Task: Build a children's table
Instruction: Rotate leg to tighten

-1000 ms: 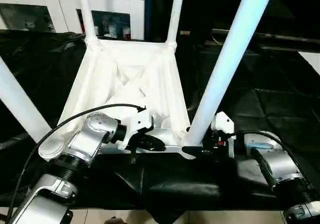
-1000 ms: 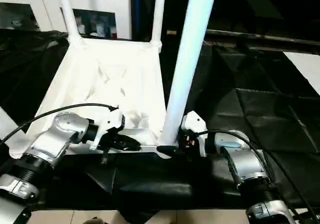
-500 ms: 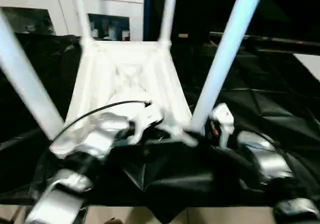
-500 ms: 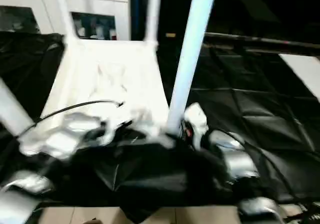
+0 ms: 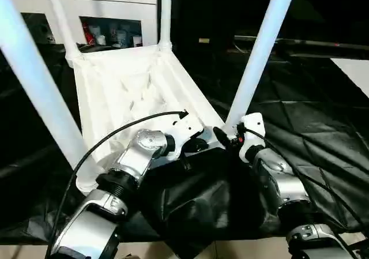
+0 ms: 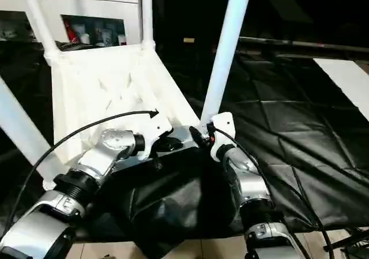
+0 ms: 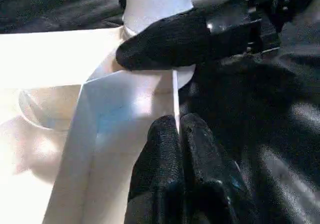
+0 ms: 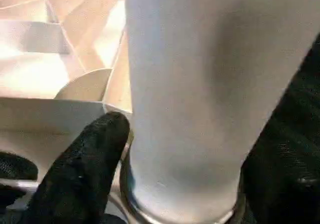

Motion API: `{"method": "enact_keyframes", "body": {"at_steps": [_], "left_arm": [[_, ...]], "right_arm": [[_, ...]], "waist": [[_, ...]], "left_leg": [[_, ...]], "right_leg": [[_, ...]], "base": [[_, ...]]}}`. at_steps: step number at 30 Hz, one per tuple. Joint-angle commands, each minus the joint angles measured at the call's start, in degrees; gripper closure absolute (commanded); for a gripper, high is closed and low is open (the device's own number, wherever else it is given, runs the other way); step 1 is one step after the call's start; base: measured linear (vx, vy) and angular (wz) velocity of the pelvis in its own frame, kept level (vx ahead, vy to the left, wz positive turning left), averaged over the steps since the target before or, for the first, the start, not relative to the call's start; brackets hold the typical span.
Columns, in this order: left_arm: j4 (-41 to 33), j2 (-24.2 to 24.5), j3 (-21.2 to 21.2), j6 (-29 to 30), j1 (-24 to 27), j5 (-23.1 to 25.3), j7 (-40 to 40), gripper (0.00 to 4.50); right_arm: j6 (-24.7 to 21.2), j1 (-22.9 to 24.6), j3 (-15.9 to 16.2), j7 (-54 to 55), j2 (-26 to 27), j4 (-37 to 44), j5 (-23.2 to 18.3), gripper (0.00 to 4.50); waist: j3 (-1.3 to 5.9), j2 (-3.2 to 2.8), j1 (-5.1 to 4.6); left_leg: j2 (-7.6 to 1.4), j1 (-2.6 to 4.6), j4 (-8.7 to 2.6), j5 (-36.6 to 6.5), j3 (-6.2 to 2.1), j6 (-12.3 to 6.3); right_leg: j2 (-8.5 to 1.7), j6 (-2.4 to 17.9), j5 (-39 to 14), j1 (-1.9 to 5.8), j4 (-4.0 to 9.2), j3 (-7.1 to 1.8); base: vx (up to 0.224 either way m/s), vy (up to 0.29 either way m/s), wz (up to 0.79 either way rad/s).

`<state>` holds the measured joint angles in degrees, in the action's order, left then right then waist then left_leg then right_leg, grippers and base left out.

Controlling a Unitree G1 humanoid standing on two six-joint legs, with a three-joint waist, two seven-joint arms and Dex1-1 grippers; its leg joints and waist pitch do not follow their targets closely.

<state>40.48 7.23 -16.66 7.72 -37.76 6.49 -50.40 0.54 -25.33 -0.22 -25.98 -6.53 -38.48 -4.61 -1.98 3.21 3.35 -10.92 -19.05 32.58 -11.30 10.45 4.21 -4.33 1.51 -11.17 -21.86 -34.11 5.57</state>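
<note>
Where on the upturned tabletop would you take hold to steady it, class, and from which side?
Best at the thin rim wall of the near edge, from the robot's side. That upright lip fits between two fingers, as the left gripper shows pinching it. The tabletop elsewhere is broad and ribbed.

White ribbed plastic square tabletop (image 5: pixel 130 89), four white tubular legs (image 5: pixel 262 45), black creased cloth cover (image 5: pixel 300 126) over the bench, silver metal forearms (image 5: pixel 277 181) had black fingers (image 7: pixel 165 47).
</note>
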Motion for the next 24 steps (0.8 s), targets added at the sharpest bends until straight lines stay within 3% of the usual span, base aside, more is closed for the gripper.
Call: {"method": "enact_keyframes", "body": {"at_steps": [1, 5, 7, 13, 16, 17, 24], "left_arm": [[-0.74, -1.24, -3.06, -1.66, 0.8, -1.27, -5.0, 4.5], [-2.6, 2.64, -3.05, -2.06, 1.85, -2.6, -11.32, 4.5], [-3.33, 4.0, -3.14, -2.74, 2.26, -3.35, -14.26, 4.5], [-8.18, 9.85, -3.3, -1.32, 4.23, -6.84, -26.14, 4.5], [-9.43, 11.22, -3.29, -0.47, 4.69, -7.6, -28.2, 4.5], [-10.09, 11.81, -3.16, 0.02, 4.98, -8.03, -28.96, 4.5], [-11.35, 13.2, -2.72, 0.47, 6.02, -8.51, -29.68, 4.5]], "right_arm": [[-0.61, -0.7, 5.69, -10.21, 0.04, 1.17, -1.09, 0.72], [-0.56, 1.27, 8.3, -25.14, -7.03, 6.19, -3.22, 0.72], [-0.16, 1.72, 8.87, -28.62, -8.96, 7.15, -3.27, 0.72], [-2.47, 3.28, 9.39, -40.99, -14.85, 11.32, -6.54, 0.72], [-2.99, 3.59, 9.54, -43.24, -15.84, 12.14, -7.35, 0.72], [-3.14, 3.73, 9.57, -43.91, -16.1, 12.43, -7.52, 0.98], [-3.91, 4.38, 10.3, -45.1, -16.06, 13.0, -7.54, 1.52]], "waist": [[2.49, -0.16, 0.26], [2.69, -0.36, 0.4], [2.68, -0.51, 0.48], [2.48, -0.7, 0.86], [2.4, -0.89, 1.39], [2.37, -0.9, 1.41], [2.44, -0.74, 1.84]], "left_leg": [[-2.8, -0.6, -3.69, -11.05, -1.12, -3.27], [-2.92, -0.76, -3.24, -8.02, -0.88, -5.87], [-2.93, -0.75, -3.25, -7.53, -0.89, -6.22], [-3.24, -0.59, -3.37, -8.37, -0.83, -6.08], [-3.47, -0.54, -3.34, -8.2, -0.72, -5.39], [-3.44, -0.49, -3.35, -8.16, -0.66, -5.27], [-3.22, -0.57, -3.27, -6.46, -0.69, -4.71]], "right_leg": [[-4.93, 9.3, -14.93, 2.38, 4.7, -3.63], [-4.82, 12.2, -6.89, 2.75, 3.85, -3.64], [-4.89, 12.96, -6.11, 2.78, 3.76, -3.59], [-4.79, 13.84, -7.6, 2.82, 3.69, -3.54], [-4.91, 13.93, -8.06, 2.71, 3.57, -3.56], [-4.85, 13.89, -8.19, 2.62, 3.6, -3.56], [-4.85, 13.74, -6.88, 2.76, 3.3, -3.57]], "base": [[0.0, 0.0, 0.0], [0.0, 0.0, 0.0], [0.0, 0.0, 0.0], [0.0, 0.0, 0.0], [0.0, 0.0, 0.0], [0.0, 0.0, 0.0], [0.0, 0.0, 0.0]]}}
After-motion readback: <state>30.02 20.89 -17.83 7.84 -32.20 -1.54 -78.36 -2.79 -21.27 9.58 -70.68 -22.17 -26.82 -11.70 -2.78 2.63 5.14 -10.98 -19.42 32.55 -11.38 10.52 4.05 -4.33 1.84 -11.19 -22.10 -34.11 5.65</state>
